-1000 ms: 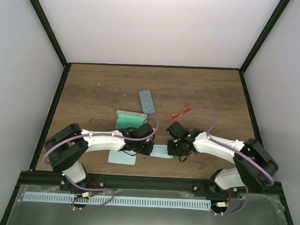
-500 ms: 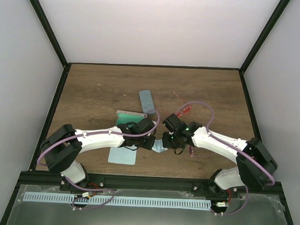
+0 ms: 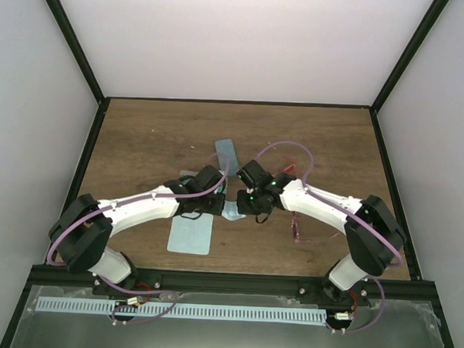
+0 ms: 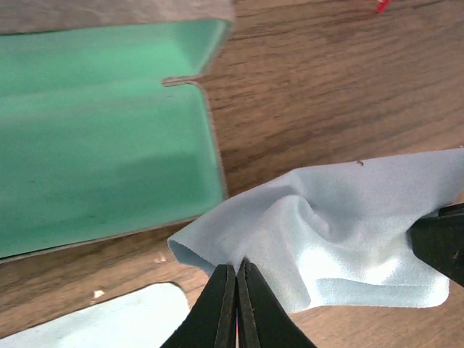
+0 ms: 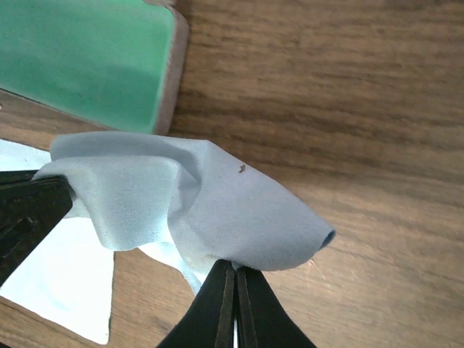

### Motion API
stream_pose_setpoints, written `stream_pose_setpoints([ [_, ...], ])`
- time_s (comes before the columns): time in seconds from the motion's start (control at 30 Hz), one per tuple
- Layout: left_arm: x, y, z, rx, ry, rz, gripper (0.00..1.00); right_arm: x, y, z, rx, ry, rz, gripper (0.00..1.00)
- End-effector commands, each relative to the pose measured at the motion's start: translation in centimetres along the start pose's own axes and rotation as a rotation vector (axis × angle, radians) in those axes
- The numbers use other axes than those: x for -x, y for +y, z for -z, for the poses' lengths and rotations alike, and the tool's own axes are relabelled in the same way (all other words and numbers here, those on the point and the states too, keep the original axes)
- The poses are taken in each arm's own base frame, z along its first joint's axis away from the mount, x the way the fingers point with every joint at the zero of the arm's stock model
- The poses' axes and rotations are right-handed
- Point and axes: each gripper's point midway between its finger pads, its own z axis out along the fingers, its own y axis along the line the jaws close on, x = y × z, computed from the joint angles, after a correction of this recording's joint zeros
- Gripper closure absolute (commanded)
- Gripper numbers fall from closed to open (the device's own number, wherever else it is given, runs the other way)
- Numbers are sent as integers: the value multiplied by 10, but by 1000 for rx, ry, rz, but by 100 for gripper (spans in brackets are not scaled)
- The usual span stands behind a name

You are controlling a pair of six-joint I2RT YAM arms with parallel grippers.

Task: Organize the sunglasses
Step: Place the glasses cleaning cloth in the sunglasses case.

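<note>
A pale teal cloth (image 4: pixel 326 232) hangs crumpled between both grippers, just off the wooden table. My left gripper (image 4: pixel 236 270) is shut on its left edge and my right gripper (image 5: pixel 235 270) is shut on its right edge (image 5: pixel 217 210). From above, the left gripper (image 3: pixel 217 208) and right gripper (image 3: pixel 244 205) nearly meet over the cloth (image 3: pixel 232 213). The red-orange sunglasses (image 3: pixel 285 169) lie partly hidden behind the right arm. The translucent pink sunglasses (image 3: pixel 295 227) lie to the right, on the near side of that arm.
An open green-lined case (image 4: pixel 101 159) lies just beyond the cloth, mostly under the left arm from above. A closed blue-grey case (image 3: pixel 227 154) sits farther back. A second teal cloth (image 3: pixel 191 235) lies flat near the front edge.
Both grippers have carried the cloth away from the near edge toward the open case, a little leftward. The right arm has swung off the pink sunglasses, which now show.
</note>
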Motion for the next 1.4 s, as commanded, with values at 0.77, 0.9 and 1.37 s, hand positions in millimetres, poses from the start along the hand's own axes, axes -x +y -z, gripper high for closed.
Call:
stream_pose_setpoints([
  [0.77, 39, 90, 8, 117, -50, 103, 96, 71, 67, -45, 38, 7, 146, 99],
  [0.9, 42, 96, 5, 128, -54, 108, 96, 70, 67, -50, 39, 17, 145, 99],
  [1.37, 44, 104, -7, 145, -39, 105, 96, 72, 74, -61, 55, 33, 138, 99],
])
